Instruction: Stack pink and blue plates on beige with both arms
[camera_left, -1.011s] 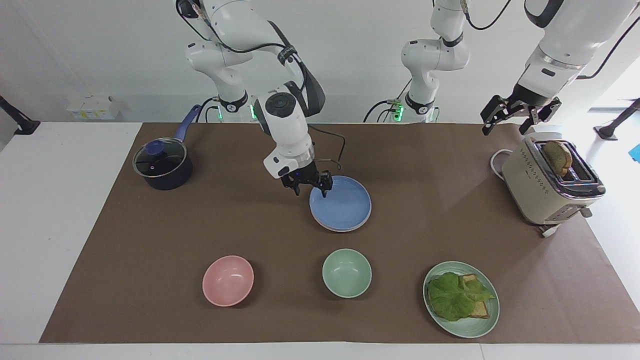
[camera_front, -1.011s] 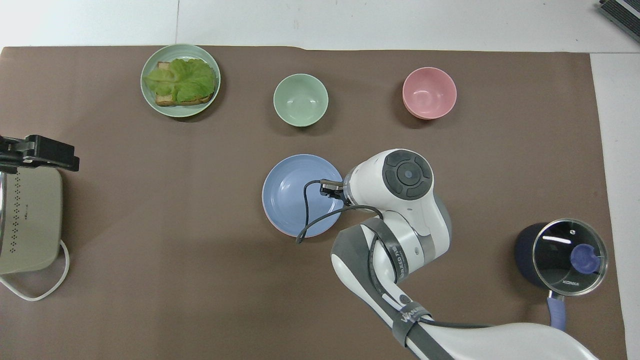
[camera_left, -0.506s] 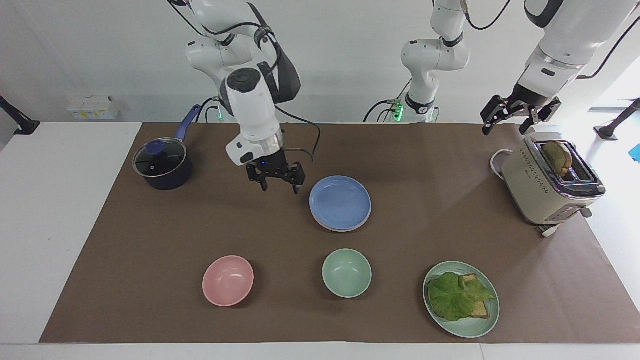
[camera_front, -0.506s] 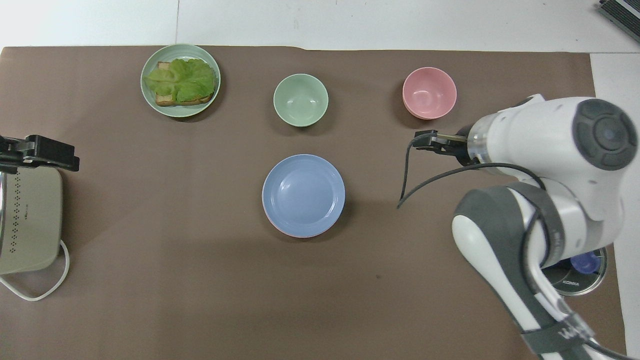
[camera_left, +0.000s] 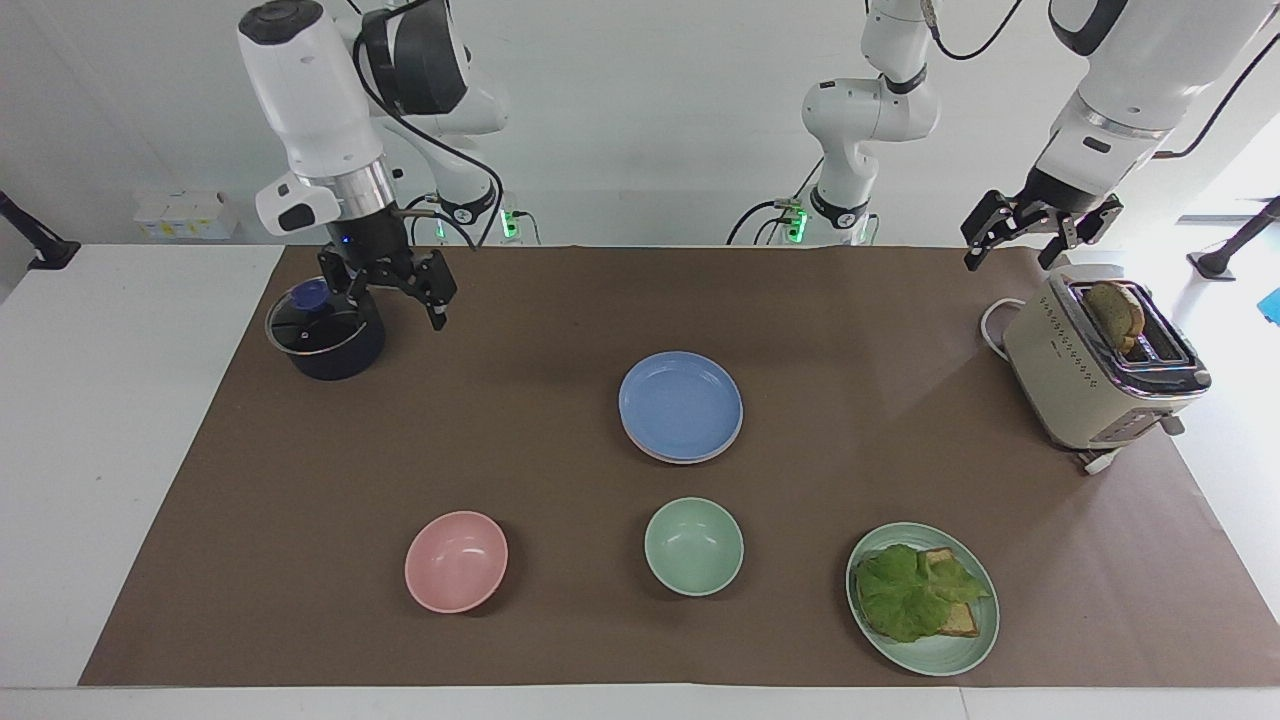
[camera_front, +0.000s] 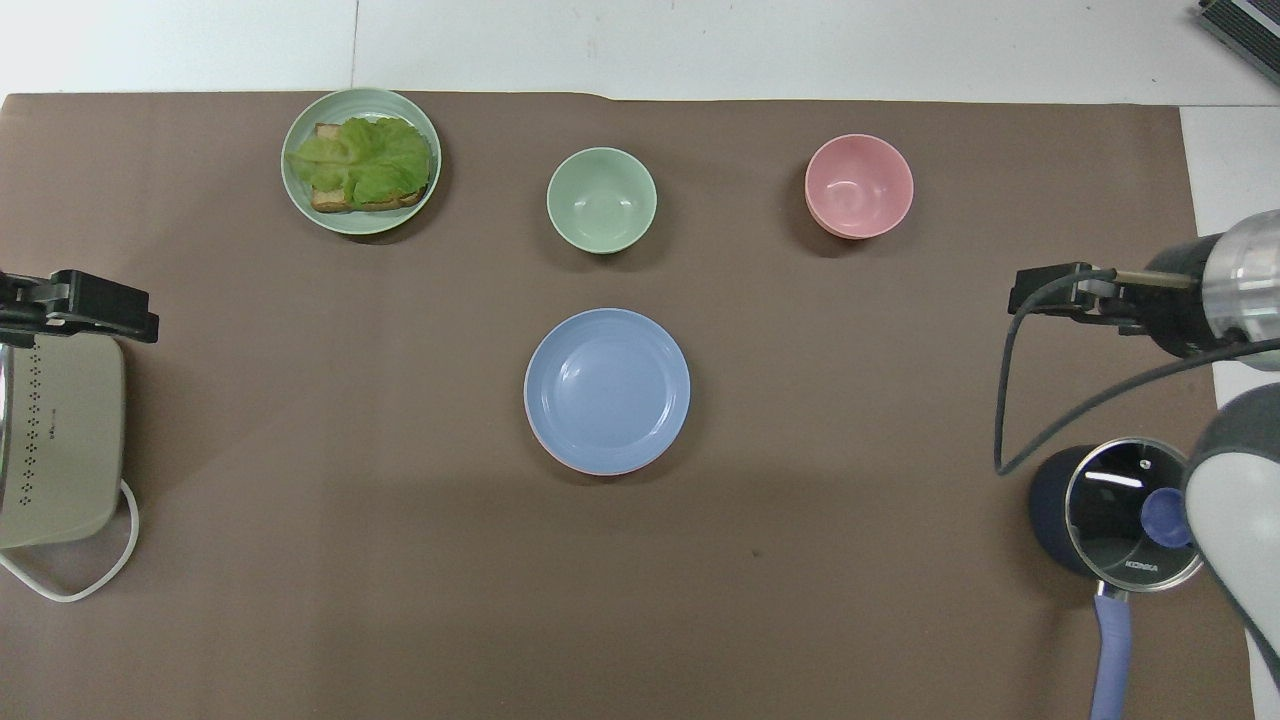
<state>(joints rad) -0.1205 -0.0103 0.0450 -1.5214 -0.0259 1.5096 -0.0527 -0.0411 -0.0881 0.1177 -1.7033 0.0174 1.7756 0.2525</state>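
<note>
From the facing view, the blue plate lies on top of a stack in the middle of the brown mat, with a pink plate edge showing under it; the right gripper hangs with its fingers spread wide and empty over the mat beside the lidded pot, and the left gripper hangs wide and empty over the mat just beside the toaster. From overhead, the blue plate sits mid-mat with a thin pink rim peeking out on the side nearer the robots, nearer to them than the green bowl, the pink bowl and the green plate of lettuce and toast; the right gripper is at the pot's end and the left gripper over the toaster.
</note>
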